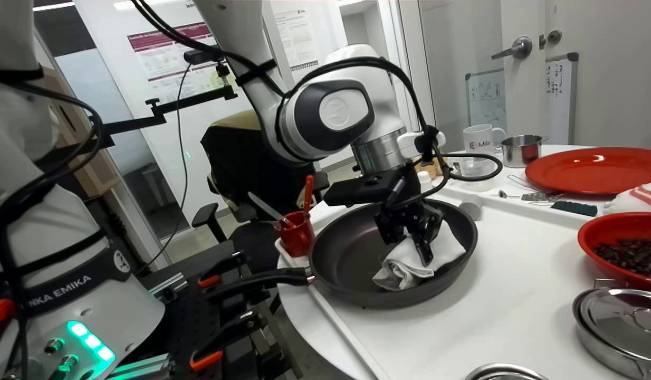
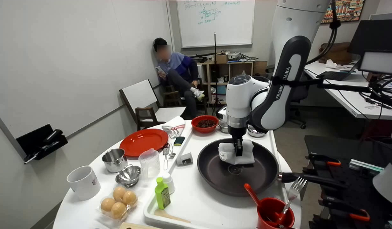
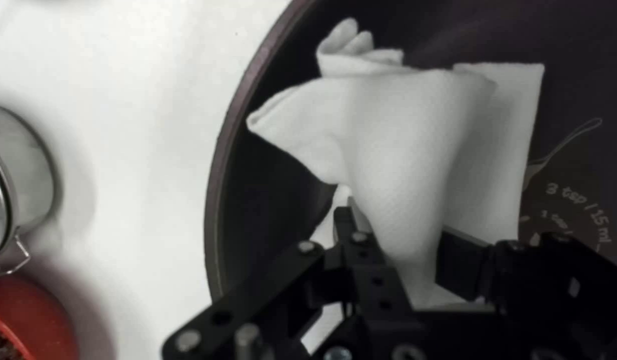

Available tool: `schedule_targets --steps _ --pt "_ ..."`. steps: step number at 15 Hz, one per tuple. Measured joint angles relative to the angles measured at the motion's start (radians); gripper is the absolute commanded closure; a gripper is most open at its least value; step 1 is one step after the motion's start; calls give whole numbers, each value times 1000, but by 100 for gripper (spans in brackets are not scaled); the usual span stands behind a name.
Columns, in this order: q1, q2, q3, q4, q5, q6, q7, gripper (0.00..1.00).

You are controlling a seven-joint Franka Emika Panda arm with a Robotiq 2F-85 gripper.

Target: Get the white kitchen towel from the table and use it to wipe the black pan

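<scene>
The black pan (image 1: 352, 258) rests on a white tray, its long handle (image 2: 310, 178) reaching out past the tray edge. Inside it lies the crumpled white kitchen towel (image 2: 227, 153), touching the pan's surface on one side. From above, my gripper (image 1: 410, 243) points down into the pan. In the wrist view the gripper (image 3: 402, 235) has a thick fold of the towel (image 3: 403, 135) squeezed between its two fingers. Loose folds spread beyond the fingertips toward the rim (image 3: 221, 165). The white table (image 2: 73, 208) shows around the tray.
A red mug with utensils (image 1: 296, 237) stands close to the pan by the handle. The tray (image 1: 505, 295) also bears a red bowl (image 1: 586, 240), a lidded steel pan (image 1: 602, 338) and a small grey-white item (image 2: 185, 159). Beyond it is a red plate (image 2: 143, 141); a green bottle (image 2: 162, 194) stands on the tray.
</scene>
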State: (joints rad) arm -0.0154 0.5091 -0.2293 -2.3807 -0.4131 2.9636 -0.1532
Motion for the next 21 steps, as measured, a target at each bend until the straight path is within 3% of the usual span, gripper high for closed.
schedule_targets --steps 10,21 --pt "45 55 47 53 26 -1 35 90" --pt "119 55 55 34 28 -1 39 90"
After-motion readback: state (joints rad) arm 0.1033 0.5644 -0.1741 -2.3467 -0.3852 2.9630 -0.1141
